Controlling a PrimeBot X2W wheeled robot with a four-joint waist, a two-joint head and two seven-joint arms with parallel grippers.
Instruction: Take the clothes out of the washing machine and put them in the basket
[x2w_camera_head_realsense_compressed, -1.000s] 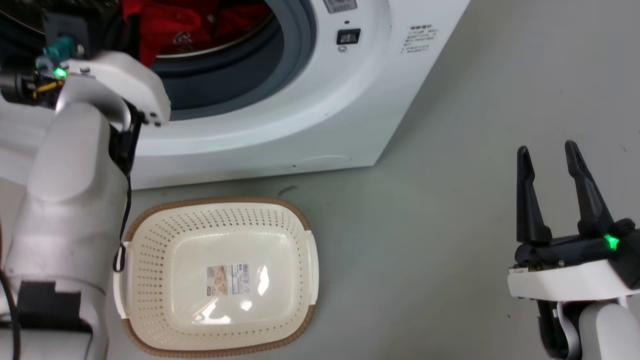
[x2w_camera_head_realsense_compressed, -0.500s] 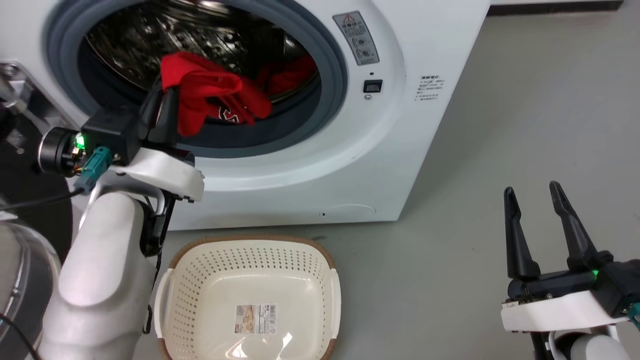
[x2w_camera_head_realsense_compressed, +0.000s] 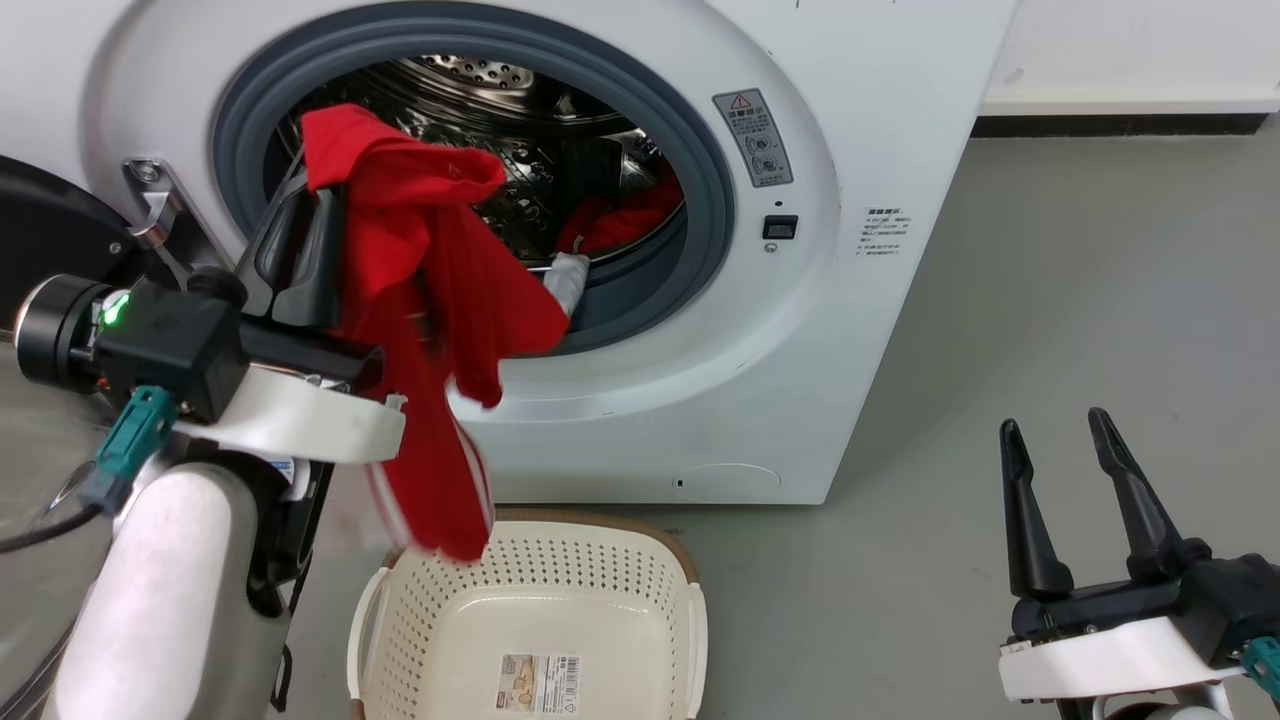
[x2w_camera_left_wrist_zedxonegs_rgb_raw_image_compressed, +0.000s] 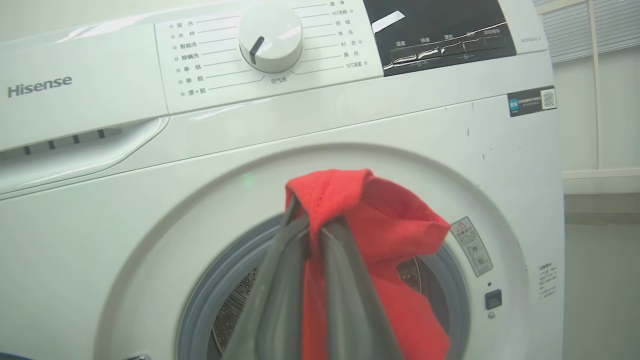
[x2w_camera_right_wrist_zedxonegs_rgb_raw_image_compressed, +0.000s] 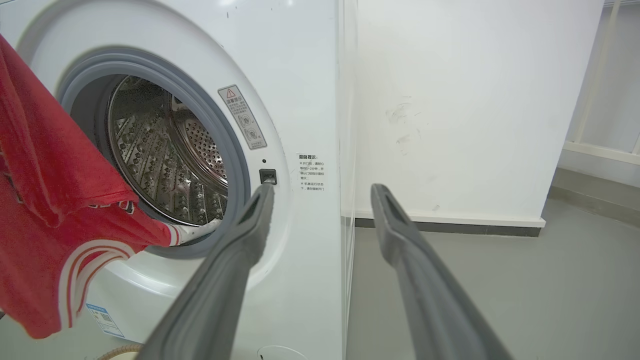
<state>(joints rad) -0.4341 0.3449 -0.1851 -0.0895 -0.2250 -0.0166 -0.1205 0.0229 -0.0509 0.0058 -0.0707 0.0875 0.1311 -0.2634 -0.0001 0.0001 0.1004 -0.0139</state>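
The washing machine (x2w_camera_head_realsense_compressed: 860, 120) stands with its porthole open, and the basket (x2w_camera_head_realsense_compressed: 600, 570) sits on the floor in front of it. My left gripper (x2w_camera_head_realsense_compressed: 318, 205) is shut on a red garment (x2w_camera_head_realsense_compressed: 430, 300) with white stripes. It holds the garment outside the porthole, and the lower end hangs to the basket's far-left rim. The left wrist view shows the fingers (x2w_camera_left_wrist_zedxonegs_rgb_raw_image_compressed: 280, 260) pinching a fold of that garment (x2w_camera_left_wrist_zedxonegs_rgb_raw_image_compressed: 390, 235). More red clothes (x2w_camera_head_realsense_compressed: 620, 220) lie in the drum, and a pale grey piece (x2w_camera_head_realsense_compressed: 567, 280) rests on the grey seal. My right gripper (x2w_camera_head_realsense_compressed: 1054, 420) is open and empty at the lower right.
The black-framed glass door (x2w_camera_head_realsense_compressed: 50, 230) is swung open at the left, beside my left arm. Grey floor (x2w_camera_head_realsense_compressed: 950, 350) stretches to the right of the machine up to a white wall (x2w_camera_right_wrist_zedxonegs_rgb_raw_image_compressed: 475, 100). In the right wrist view the hanging garment (x2w_camera_right_wrist_zedxonegs_rgb_raw_image_compressed: 50, 200) covers the porthole's left side.
The head camera has tilted up. My left gripper has drawn the red garment out of the drum, so it now hangs outside the porthole over the basket. The right gripper stays open.
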